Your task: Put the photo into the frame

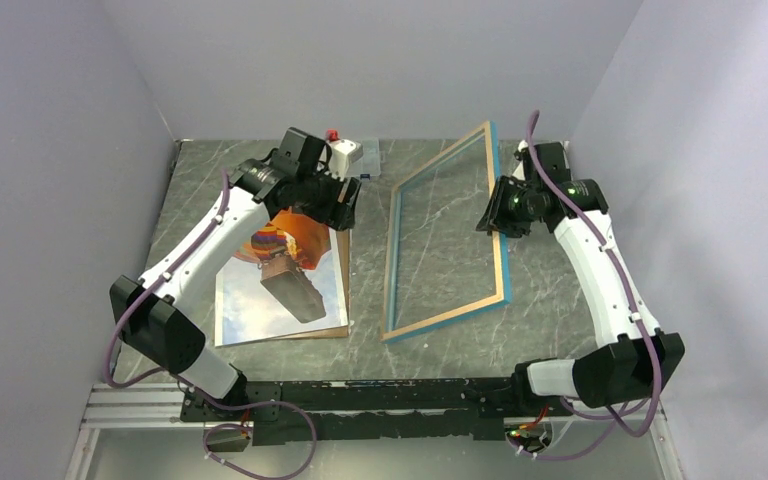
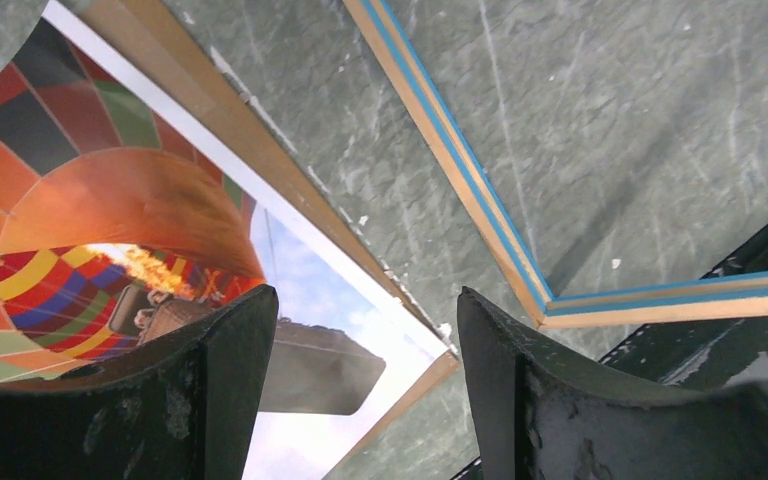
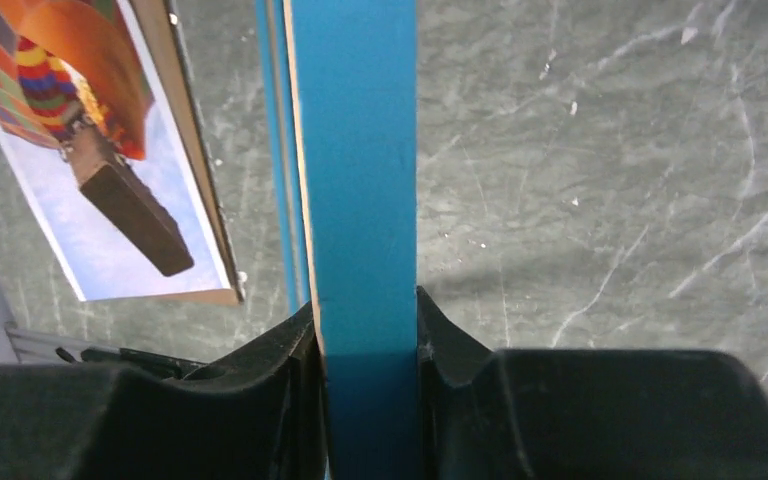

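Nearest to the overhead camera, the black mounting rail (image 1: 380, 400) runs across the bottom, with both arms rising from it over the grey marbled table (image 1: 550, 300). On the left lies the photo (image 1: 270, 290), balloon side up, flat on a thin brown backing board (image 1: 346, 270) that shows along its right edge. The left gripper (image 1: 335, 205) hangs over the photo's far end. To the right, the frame (image 1: 392, 260) stands tilted, its left long side down on the table and its right long side raised, where the right gripper (image 1: 495, 215) meets the rim. A small white box (image 1: 348, 152) sits at the back of the table.

From the left wrist, the two dark fingers (image 2: 210, 400) stand well apart with nothing between them, so the left gripper (image 2: 365, 330) is released. Below them the photo (image 2: 90, 200) shows its orange-red balloon and dark basket, with the backing board (image 2: 260, 150) peeking out as a brown strip beside it. Past a stretch of bare table (image 2: 610, 120), a corner of the frame (image 2: 520, 270) shows blue and wood-coloured edges.

From the right wrist, the frame (image 3: 355, 150) fills the middle as a bright blue bar. The right gripper (image 3: 365, 340) is clamped on it, one finger (image 3: 280, 350) pressed against each side of the rim. The photo (image 3: 90, 220) lies off to the left on its backing board (image 3: 195, 180), apart from the frame.
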Tool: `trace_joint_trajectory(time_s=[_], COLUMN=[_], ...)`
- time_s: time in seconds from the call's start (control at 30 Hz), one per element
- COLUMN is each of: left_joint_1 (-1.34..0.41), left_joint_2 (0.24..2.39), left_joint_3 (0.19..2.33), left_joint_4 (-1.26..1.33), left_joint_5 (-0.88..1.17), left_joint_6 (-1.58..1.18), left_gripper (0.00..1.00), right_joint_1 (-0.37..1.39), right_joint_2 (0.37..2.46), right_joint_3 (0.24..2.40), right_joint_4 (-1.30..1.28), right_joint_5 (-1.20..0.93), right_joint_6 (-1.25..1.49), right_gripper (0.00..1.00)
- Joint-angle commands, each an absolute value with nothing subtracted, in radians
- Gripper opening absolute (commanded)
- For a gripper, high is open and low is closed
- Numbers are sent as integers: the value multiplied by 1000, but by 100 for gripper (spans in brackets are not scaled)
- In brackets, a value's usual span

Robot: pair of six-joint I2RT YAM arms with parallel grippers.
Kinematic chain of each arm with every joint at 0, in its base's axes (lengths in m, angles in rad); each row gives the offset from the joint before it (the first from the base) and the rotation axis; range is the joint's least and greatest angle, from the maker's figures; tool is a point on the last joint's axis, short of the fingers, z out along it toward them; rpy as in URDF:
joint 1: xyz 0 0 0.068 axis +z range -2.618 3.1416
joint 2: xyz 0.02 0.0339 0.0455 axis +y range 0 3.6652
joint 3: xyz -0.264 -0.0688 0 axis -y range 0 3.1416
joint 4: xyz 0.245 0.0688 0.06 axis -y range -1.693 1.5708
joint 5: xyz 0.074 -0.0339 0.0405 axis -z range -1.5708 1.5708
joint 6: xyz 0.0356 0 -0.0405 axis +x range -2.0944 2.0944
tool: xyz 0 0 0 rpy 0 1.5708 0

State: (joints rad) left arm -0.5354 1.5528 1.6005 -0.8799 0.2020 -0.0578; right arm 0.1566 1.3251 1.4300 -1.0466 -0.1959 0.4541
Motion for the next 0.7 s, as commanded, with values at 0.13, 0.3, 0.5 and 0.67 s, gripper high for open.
trace_joint_trajectory(time_s=[0.13,0.3,0.5,0.67], left_joint_1=[-514,-514,-511,-509], left_joint_2=[1502,1509,1514,1521], left_joint_3=[1570,1560,1540,1540], left_joint_4=[-858,-852,-840,-836], left_joint_5=[158,144,143,146], left_joint_6=[-12,-12,26,28], left_gripper=[71,72,72,71], right_joint_1=[159,169,196,204], right_joint_2=[1300,1323,1344,1374], right_joint_3=[1307,1246,1206,1220], right_joint_4=[-1056,-1053,-1047,-1049], right_joint_5=[-82,-18,36,95], right_joint_6=[326,298,281,272], right_gripper=[24,18,16,15])
